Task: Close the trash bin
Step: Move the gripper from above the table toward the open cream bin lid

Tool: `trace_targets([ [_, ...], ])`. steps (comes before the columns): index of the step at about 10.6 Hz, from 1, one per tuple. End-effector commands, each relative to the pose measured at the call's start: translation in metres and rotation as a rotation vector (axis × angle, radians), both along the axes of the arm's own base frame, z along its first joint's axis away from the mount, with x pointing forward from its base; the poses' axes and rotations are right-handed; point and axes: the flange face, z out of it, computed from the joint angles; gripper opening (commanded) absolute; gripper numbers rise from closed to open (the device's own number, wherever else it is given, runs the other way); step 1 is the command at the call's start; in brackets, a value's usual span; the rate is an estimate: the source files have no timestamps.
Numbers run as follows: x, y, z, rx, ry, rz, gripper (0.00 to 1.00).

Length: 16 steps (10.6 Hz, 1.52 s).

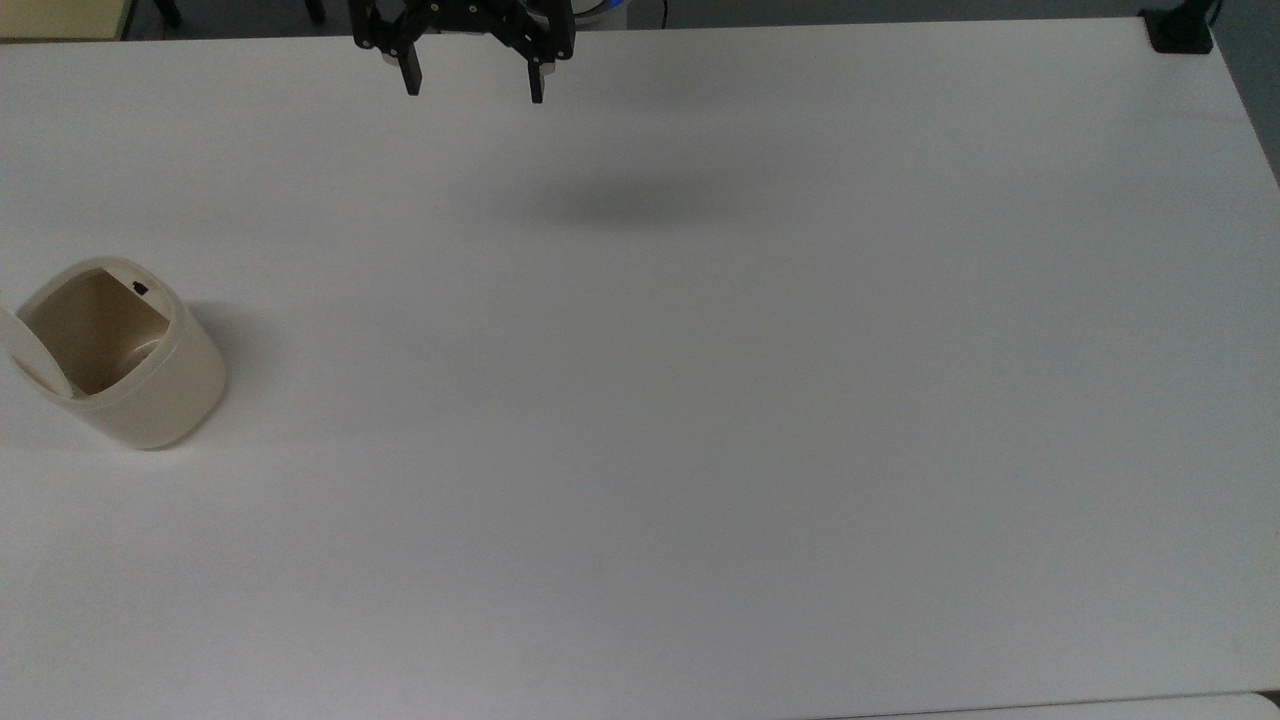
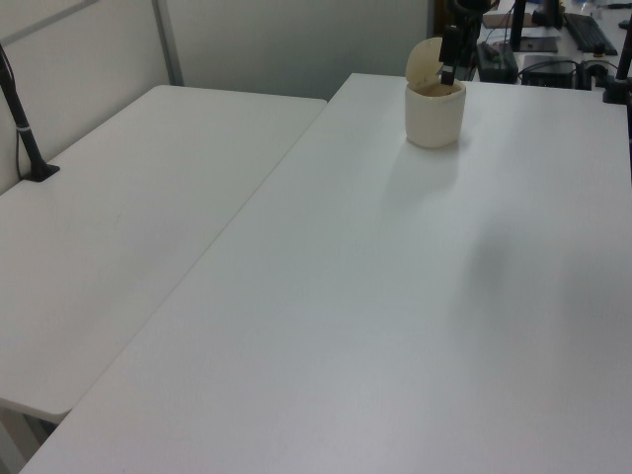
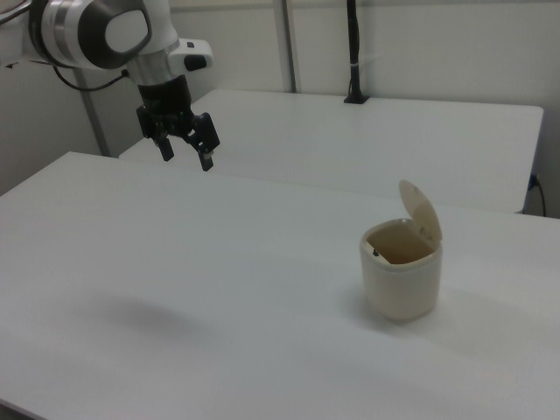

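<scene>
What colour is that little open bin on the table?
Cream-beige, with a darker tan inside; the trash bin shows best in the right view.

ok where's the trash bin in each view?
Top view: trash bin at the top view's far left, lid raised.
Left view: upper centre-right, near the table's far end.
Right view: lower right.
Shared landmark: the raised lid.

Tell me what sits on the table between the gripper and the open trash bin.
Nothing: in the top view, bare white table separates the black gripper from the cream plastic trash bin.
</scene>
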Motion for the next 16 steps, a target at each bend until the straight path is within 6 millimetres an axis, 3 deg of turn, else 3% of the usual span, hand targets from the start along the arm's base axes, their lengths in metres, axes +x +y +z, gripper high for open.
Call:
trace_targets([
  [1,-0.003,0.004,0.002,-0.008,0.023,0.023,1.00],
  [10,-0.004,0.001,0.003,-0.008,0.021,0.019,1.00],
  [13,-0.001,-0.015,0.002,-0.010,0.011,0.005,1.00],
  [16,0.014,-0.048,0.007,-0.029,-0.113,-0.058,1.00],
])
